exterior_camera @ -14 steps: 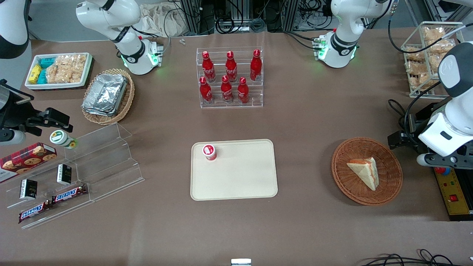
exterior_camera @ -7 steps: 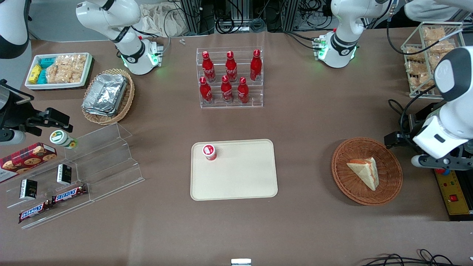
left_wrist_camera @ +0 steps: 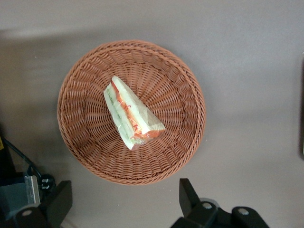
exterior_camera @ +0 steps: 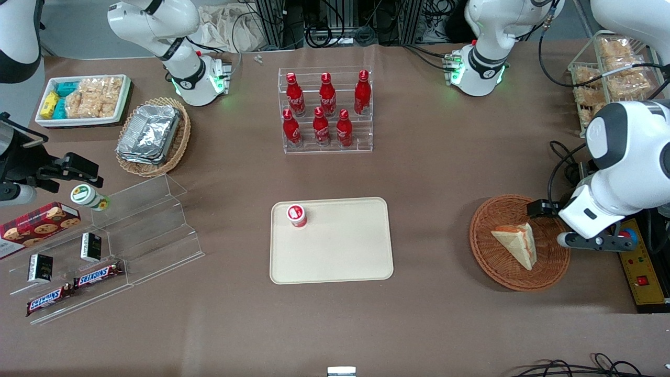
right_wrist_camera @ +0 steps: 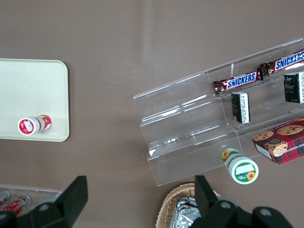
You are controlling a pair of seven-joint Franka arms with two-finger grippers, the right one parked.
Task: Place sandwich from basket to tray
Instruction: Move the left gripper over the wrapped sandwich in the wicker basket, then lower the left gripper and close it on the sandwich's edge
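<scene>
Your hand [left_wrist_camera: 121, 202], fingers spread and empty, hangs above the round reddish-brown wicker basket [left_wrist_camera: 183, 142]; the pale triangular sandwich wedge [left_wrist_camera: 132, 113] below it looks soft and light, so pinch gently across its flat bread faces.

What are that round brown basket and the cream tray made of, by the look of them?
The basket, below the open gripper and holding the sandwich, looks like woven wicker, with visible ribbed strands. The tray seems smooth matte plastic, though its material is uncertain.
</scene>
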